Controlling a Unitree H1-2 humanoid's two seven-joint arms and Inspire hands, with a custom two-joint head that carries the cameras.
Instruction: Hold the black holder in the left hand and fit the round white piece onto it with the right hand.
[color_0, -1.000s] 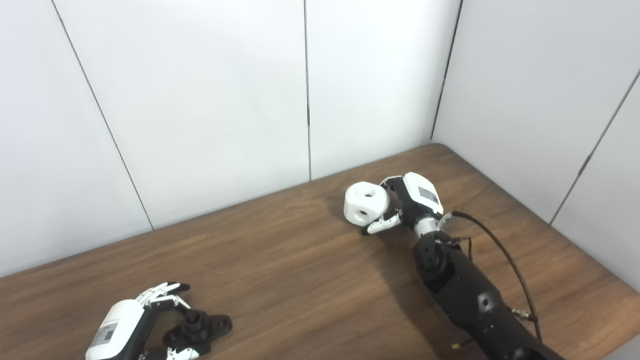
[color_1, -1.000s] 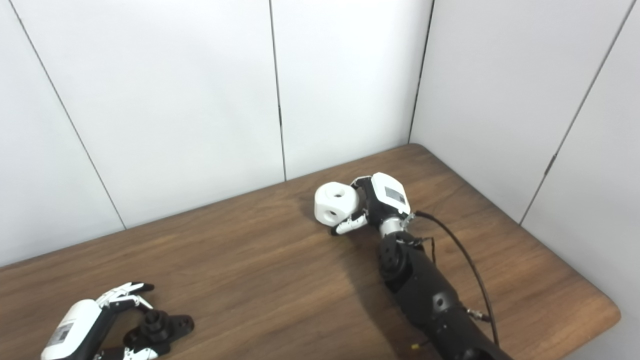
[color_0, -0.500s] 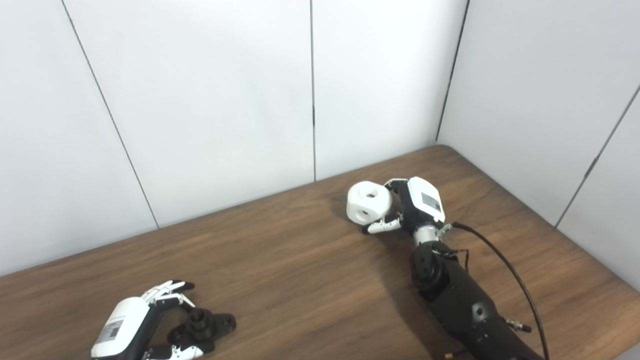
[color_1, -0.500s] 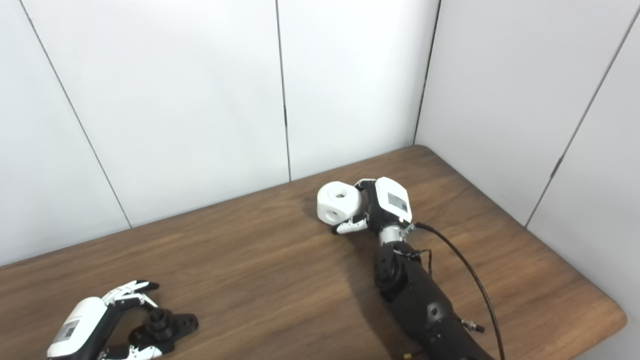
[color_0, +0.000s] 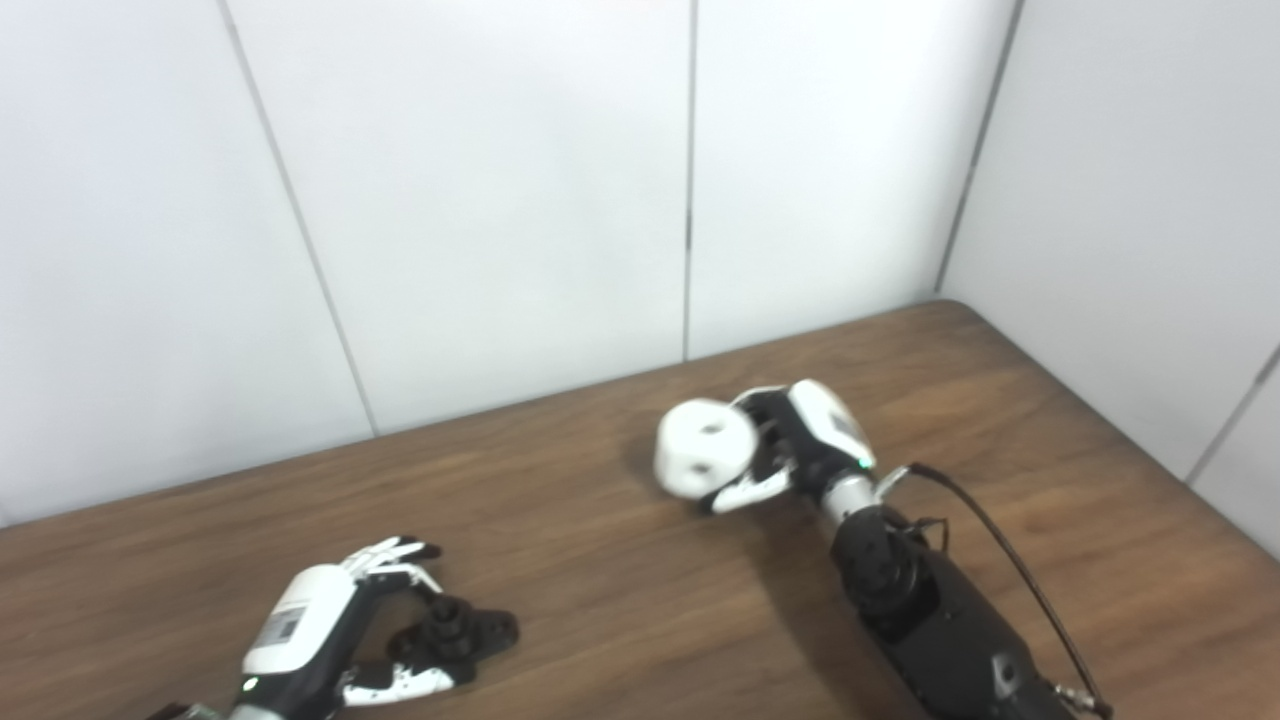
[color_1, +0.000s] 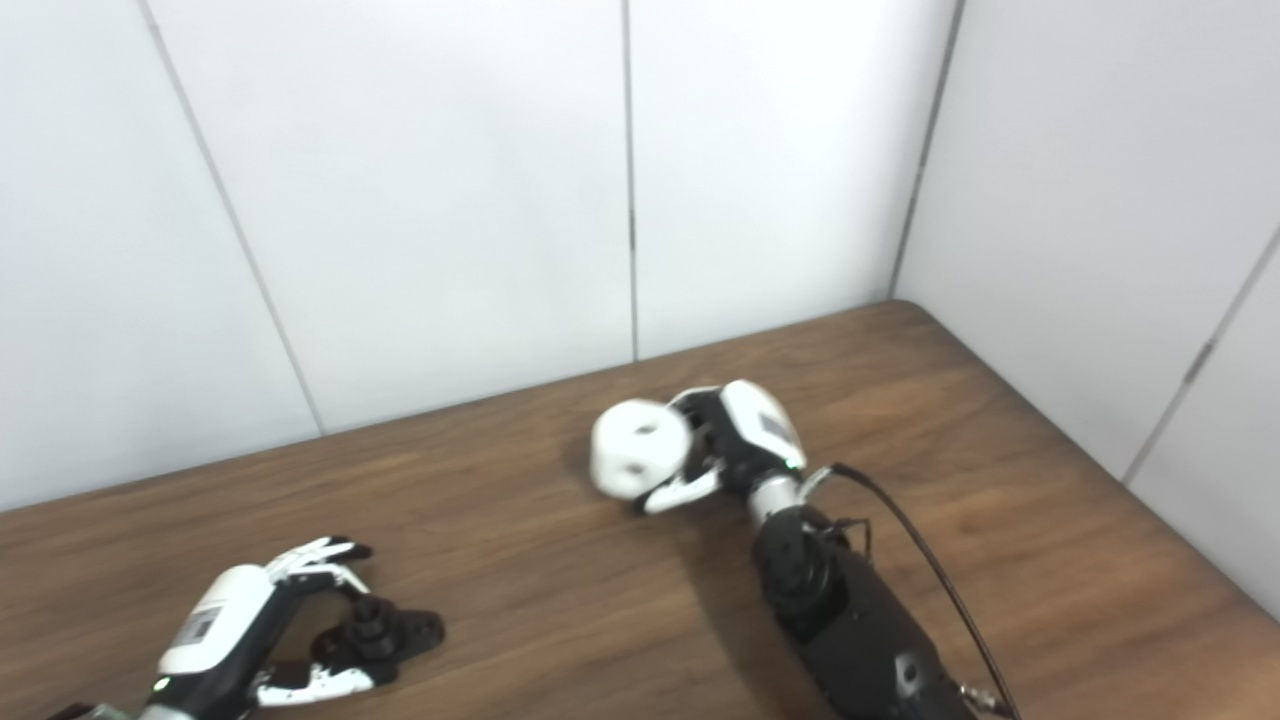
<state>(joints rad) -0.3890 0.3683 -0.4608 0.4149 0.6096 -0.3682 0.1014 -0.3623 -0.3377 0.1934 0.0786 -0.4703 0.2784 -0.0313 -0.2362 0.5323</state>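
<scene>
Round white piece (color_0: 705, 461): one, rounded block with dark holes in faces, frame centre, grasped by right hand (color_0: 800, 445). Black holder (color_0: 455, 632): one, flat base with upright stub, lower left on wooden table (color_0: 600, 560); left hand (color_0: 330, 625) curls around it, grip uncertain.

Both head cameras look down and forward from above the near edge of the wooden bench (color_0: 600, 560), facing the white panelled wall (color_0: 500, 200) and the back right corner. They sit side by side, so everything lands a little further left in the right eye view. Each takes in the same stretch: both arms rising from the bottom edge, the left hand (color_1: 215, 625) low left, the right hand (color_0: 810, 440) mid-bench, at middling range.
</scene>
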